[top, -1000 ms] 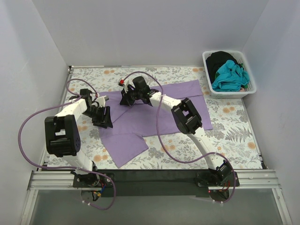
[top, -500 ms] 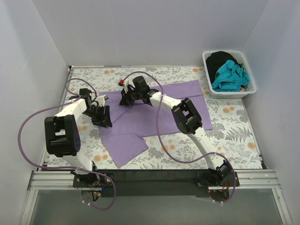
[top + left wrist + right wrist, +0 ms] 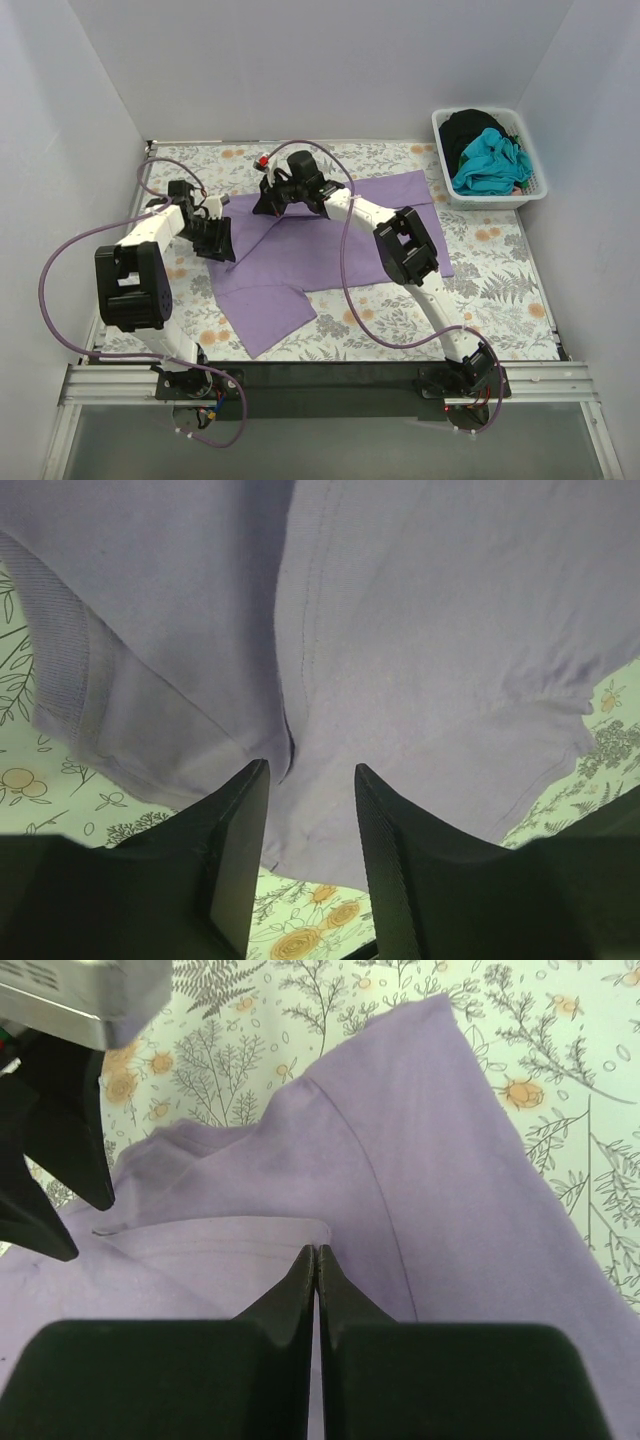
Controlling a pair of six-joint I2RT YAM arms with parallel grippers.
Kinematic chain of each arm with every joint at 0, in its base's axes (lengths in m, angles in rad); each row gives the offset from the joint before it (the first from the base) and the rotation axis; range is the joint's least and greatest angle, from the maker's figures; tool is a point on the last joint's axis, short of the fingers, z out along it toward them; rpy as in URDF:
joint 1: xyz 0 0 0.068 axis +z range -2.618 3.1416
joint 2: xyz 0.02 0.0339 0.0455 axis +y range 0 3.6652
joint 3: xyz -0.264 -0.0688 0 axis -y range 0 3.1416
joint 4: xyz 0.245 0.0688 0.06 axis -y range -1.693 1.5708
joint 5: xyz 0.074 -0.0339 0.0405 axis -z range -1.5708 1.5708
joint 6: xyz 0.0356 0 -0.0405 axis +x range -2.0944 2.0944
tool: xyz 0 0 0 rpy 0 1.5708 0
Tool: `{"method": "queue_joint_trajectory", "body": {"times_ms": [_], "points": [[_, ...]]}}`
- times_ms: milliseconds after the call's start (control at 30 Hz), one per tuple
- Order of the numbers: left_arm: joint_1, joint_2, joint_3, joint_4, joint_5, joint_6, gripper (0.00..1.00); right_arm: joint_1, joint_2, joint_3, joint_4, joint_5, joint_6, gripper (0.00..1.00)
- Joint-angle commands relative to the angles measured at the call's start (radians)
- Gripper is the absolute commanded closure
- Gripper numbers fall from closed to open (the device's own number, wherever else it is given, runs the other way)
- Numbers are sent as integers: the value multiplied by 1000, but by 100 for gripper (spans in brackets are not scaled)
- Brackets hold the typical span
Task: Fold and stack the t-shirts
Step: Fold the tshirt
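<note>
The purple shirt [image 3: 300, 260] lies across the middle of the flowered surface [image 3: 500, 280]. Most of it is flat, but its upper-left part is drawn up into a peak. The peak is there because the right jaws, at the end of the right arm [image 3: 405, 250], are pressed together on a fold of the cloth, probably to carry that side over. The left jaws, on the left arm [image 3: 150, 235], stand spread at the shirt's left edge with a ridge of cloth running between them (whether the tips touch it I cannot tell). They are likely placed to take a second hold.

Only the overhead view shows the basket [image 3: 500, 201] at upper right, holding the teal shirt [image 3: 490, 160] and the black shirt [image 3: 468, 125]. Only the wrist views settle how the jaws stand. The right one also catches the left jaws at its upper left, near the lifted fold.
</note>
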State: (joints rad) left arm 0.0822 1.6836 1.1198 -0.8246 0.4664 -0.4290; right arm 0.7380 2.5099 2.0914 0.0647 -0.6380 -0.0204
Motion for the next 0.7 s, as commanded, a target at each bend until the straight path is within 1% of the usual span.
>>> {"method": "queue_joint_trajectory", "body": {"times_ms": [0,267,300,333,433,500,533,567,600,633,667], "points": [[2,11,-17,25,-28,26,63,-6,-62,-1,50,-31,13,99],[-5,37,-46,48,-48,26,64,-8,-69,-21,53,-42,37,99],[-6,39,-46,54,-51,26,66,-9,-69,-22,53,-42,36,99],[-6,41,-45,58,-54,21,70,-8,-69,-24,53,-42,37,99],[-5,44,-38,64,-60,16,73,-9,-71,-24,53,-45,39,99],[-6,45,-38,68,-58,16,76,-9,-71,-27,52,-46,39,99],[-6,44,-37,68,-57,15,78,-9,-72,-27,53,-48,40,99],[-6,44,-35,68,-58,15,86,-9,-74,-28,53,-54,42,99],[-6,42,-35,65,-58,16,91,-9,-75,-31,55,-52,45,99],[-6,36,-32,62,-63,16,98,-11,-77,-33,55,-57,46,99],[-6,30,-23,56,-61,16,100,-11,-80,-33,55,-58,51,99]]}}
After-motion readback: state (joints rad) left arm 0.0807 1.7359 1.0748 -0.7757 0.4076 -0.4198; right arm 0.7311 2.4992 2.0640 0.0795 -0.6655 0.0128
